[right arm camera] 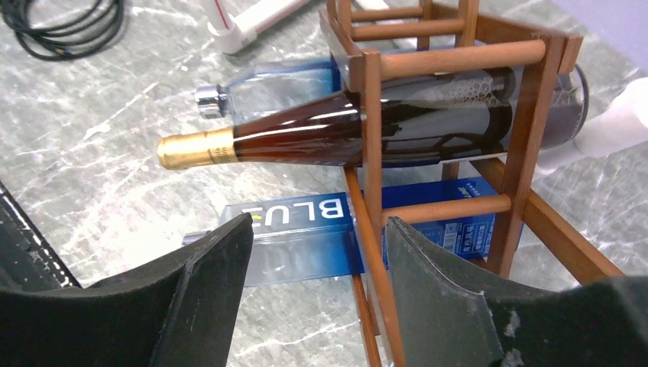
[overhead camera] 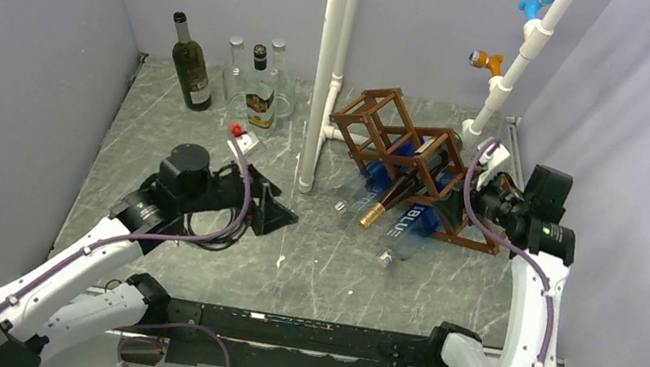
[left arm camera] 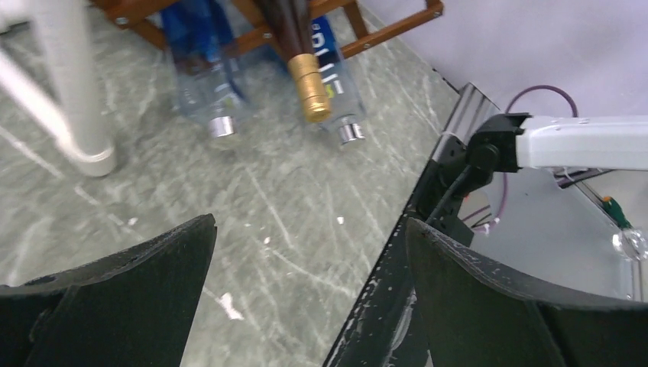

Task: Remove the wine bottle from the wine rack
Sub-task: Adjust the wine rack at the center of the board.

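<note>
wine bottle (right arm camera: pixel 428 122) was laid near level in wine rack (right arm camera: pixel 458 57), neck pointed near-left, just beyond parted, empty right gripper (right arm camera: pixel 319 225), left gripper (left arm camera: pixel 309 225) wide, empty

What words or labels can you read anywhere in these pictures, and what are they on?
"BLUE": white letters on the blue label of the clear bottle lying low in the wine rack.
Small print on that label: too blurred to read.
Labels on the standing bottles at the back: too small to read.
</note>
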Robot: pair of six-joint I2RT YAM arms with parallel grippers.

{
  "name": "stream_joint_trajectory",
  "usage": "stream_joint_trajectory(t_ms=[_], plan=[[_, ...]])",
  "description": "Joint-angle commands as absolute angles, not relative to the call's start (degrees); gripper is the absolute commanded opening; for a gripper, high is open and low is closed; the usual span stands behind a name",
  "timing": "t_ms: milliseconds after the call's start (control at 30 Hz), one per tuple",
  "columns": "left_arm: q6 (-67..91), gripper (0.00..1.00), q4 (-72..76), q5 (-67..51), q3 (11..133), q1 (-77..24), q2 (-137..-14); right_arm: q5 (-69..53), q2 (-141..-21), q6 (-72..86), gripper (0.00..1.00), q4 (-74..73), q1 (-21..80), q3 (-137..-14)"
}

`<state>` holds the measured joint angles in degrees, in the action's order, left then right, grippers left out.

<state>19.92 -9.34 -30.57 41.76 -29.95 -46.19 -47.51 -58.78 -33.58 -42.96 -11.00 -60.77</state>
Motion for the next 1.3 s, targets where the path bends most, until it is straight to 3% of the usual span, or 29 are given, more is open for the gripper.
stream_joint_trajectory(t_ms=[0, 333, 600, 1267], plan=[[22.85, 1.00, -4.77, -21.24, 46.45, -38.06, -49.27, -58.60, -54.01, -38.96, 0.68, -46.95, -13.98, -59.77], [19.13, 0.99, -2.31, -10.23, 56.20, -50.43, -64.82, -69.45, -49.78, -39.53, 0.76, -46.15, -17.61, -54.10], [17.01, 0.98, 1.38, -7.94, 64.98, -53.14, -79.73, -79.91, -49.31, -43.51, 0.77, -49.24, -23.58, -51.16], [16.34, 0.84, 7.24, -4.46, 78.41, -54.07, -103.08, -81.48, -48.35, -46.76, 0.80, -48.27, -25.83, -46.26]])
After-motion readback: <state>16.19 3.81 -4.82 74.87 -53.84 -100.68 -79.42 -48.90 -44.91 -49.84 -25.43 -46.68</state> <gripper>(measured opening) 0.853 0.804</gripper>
